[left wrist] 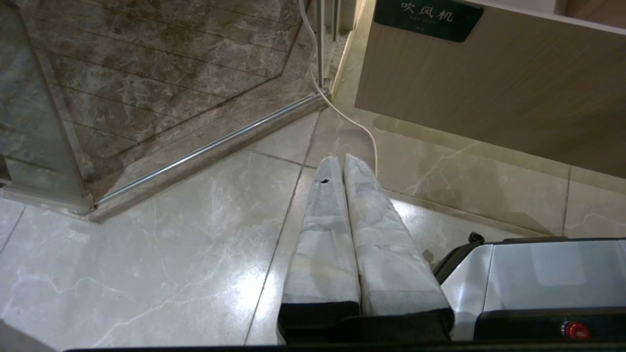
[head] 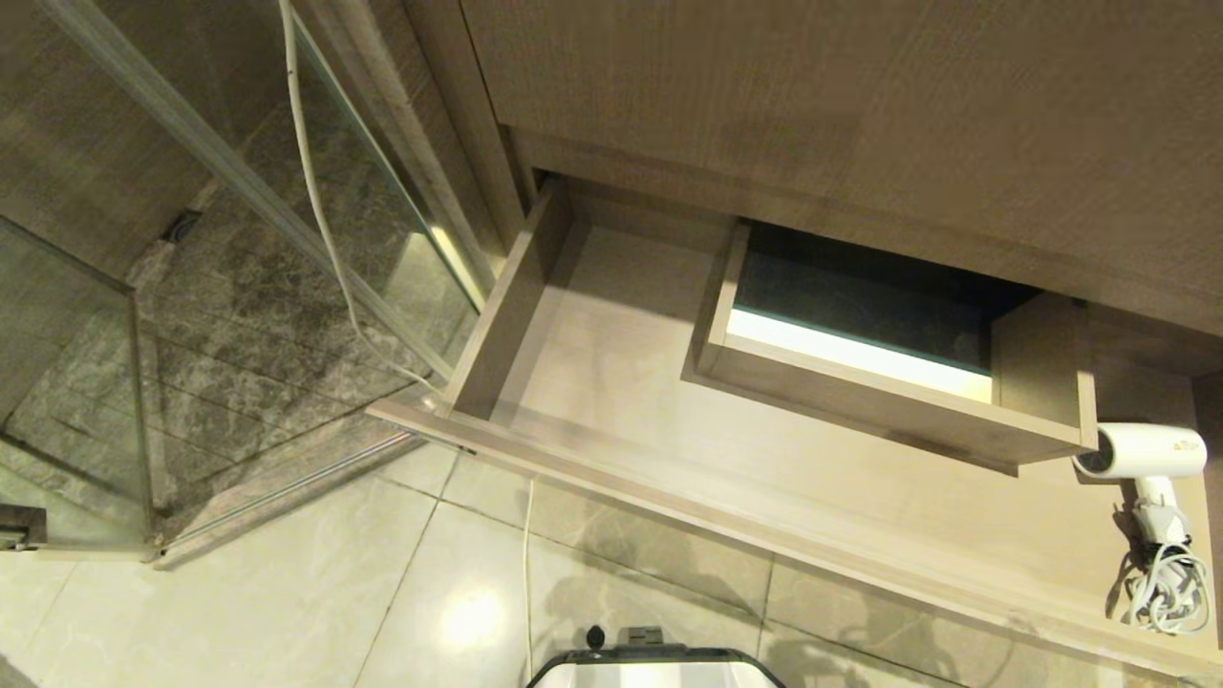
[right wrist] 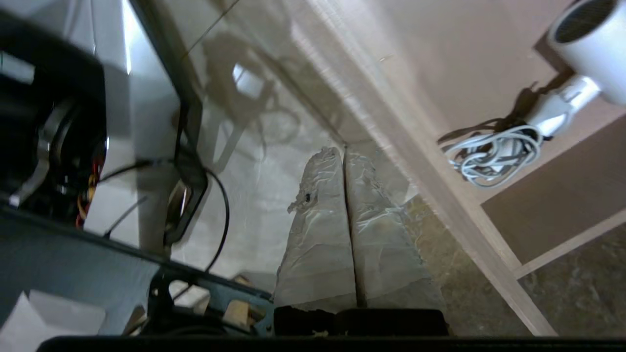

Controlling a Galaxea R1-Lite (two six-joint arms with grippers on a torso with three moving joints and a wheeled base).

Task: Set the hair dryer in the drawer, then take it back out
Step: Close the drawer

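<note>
The hair dryer [head: 1147,454] lies at the open drawer's [head: 611,373] right end, its cord bundle wholly in view. Both pincers, left [left wrist: 342,159] and right [right wrist: 342,151], are clenched, empty, outside the drawer.

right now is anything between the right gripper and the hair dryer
Only the drawer's front edge does. The right gripper, shut, hangs outside it over the floor; the hair dryer lies inside near the drawer's right end, with nothing on it.
</note>
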